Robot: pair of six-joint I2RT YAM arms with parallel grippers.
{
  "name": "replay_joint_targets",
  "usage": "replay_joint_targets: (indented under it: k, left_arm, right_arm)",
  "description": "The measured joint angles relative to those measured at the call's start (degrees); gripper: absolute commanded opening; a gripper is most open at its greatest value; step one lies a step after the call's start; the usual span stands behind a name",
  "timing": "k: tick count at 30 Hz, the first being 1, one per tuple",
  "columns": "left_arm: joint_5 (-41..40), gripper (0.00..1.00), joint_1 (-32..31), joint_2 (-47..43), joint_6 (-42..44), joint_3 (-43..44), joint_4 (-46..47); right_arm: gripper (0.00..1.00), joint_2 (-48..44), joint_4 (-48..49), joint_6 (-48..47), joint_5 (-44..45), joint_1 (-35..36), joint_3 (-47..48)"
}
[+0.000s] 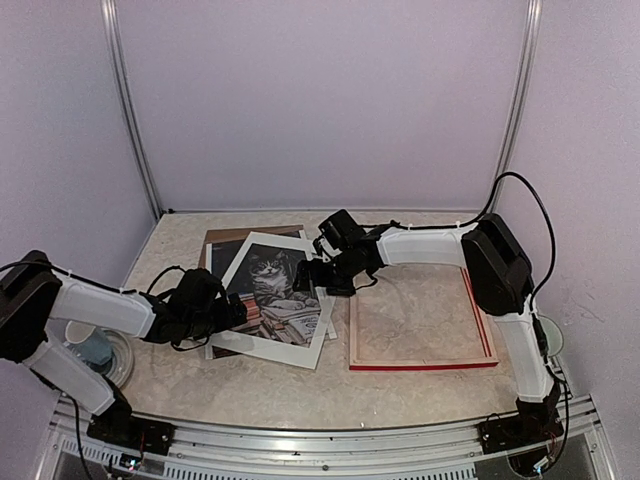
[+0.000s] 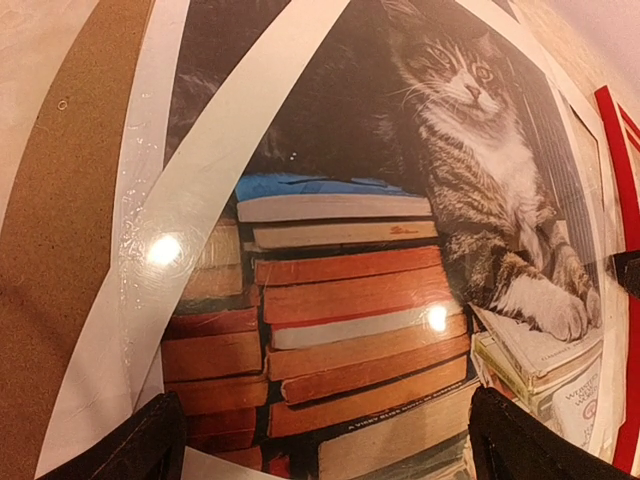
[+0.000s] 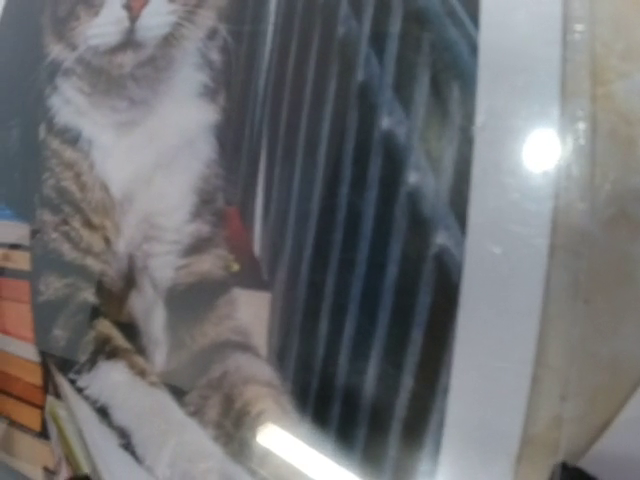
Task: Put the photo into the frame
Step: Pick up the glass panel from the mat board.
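Seen from above, the photo [image 1: 275, 290] lies face up at centre-left of the picture. A white mat [image 1: 262, 347] sits askew across it and a brown backing board [image 1: 222, 240] shows beneath at upper left. The frame [image 1: 420, 366] rests flat, just to the photo's right. The left gripper [image 1: 225, 312] hovers at the photo's left edge and the right gripper [image 1: 318, 272] at its upper right corner, so the right arm stands between print and frame and is the nearer to the frame. The print's long side runs roughly top to bottom of the picture, leaning a little, and the frame looks set the same way. In the left wrist view, the left gripper [image 2: 325, 450] shows two dark fingers [image 2: 140, 445] spread wide at the bottom corners with nothing between them. The photo [image 2: 350, 300] fills the picture, the mat [image 2: 220, 200] cuts a diagonal at left, and the frame [image 2: 615, 130] shows as a red sliver at the right edge. The right wrist view looks close down on the photo [image 3: 200, 200], with the mat [image 3: 500, 250] on the right. Its fingers barely show, and the gripper appears fully spread and empty.
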Motion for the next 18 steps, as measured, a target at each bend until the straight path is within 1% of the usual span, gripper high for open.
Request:
replay_joint_targets:
  k: [6,13,18]
  left_arm:
    - [-0.04,0.98,0.0,0.0,-0.11,-0.33,0.79]
    - [-0.07,0.98,0.0,-0.04,-0.17,-0.5,1.14]
    - [-0.07,0.98,0.0,-0.02,-0.15,-0.5,1.2]
  right_arm:
    - [0.99,-1.92,5.11,1.9,-3.21,-1.18,-4.57]
    - [0.97,-6.71,17.46,6.12,-12.35,-4.22,-16.5]
    - [0.94,-7.56,25.66,9.35,-19.08,-5.92,-20.92]
